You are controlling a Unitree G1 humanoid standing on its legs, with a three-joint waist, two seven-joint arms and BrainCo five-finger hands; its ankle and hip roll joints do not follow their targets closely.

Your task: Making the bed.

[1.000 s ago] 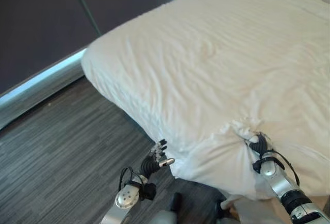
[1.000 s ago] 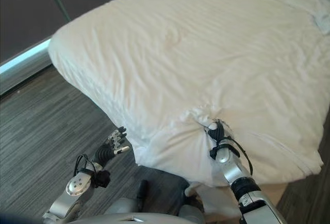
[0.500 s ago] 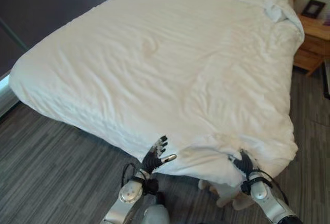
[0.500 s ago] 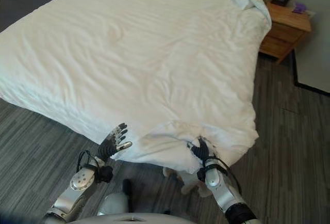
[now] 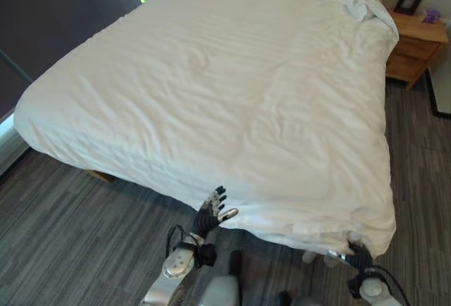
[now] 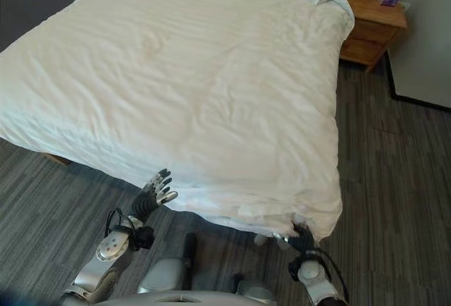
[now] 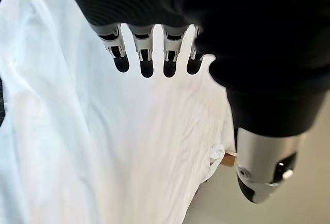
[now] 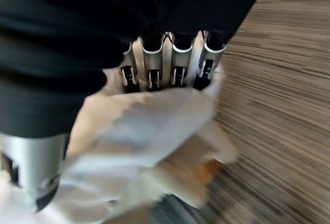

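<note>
Duvet (image 5: 232, 94) now spread flat over the bed, its foot corner pulled down.

Half a second back cloth bunched by the right hand (image 6: 304, 239); now that hand sits at the bed's foot corner nearest the nightstand (image 5: 412, 45), fingers (image 8: 178, 69) opening on white cloth. The left hand (image 5: 211, 211) hovers at the foot edge, fingers (image 7: 147, 59) straight and apart. Spreading looks nearly done; no containers in sight.

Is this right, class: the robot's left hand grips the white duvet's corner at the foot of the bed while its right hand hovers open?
No, the left hand grips nothing. The right hand is opening at the white duvet corner, as the right wrist view shows; the left hand hovers open.
</note>
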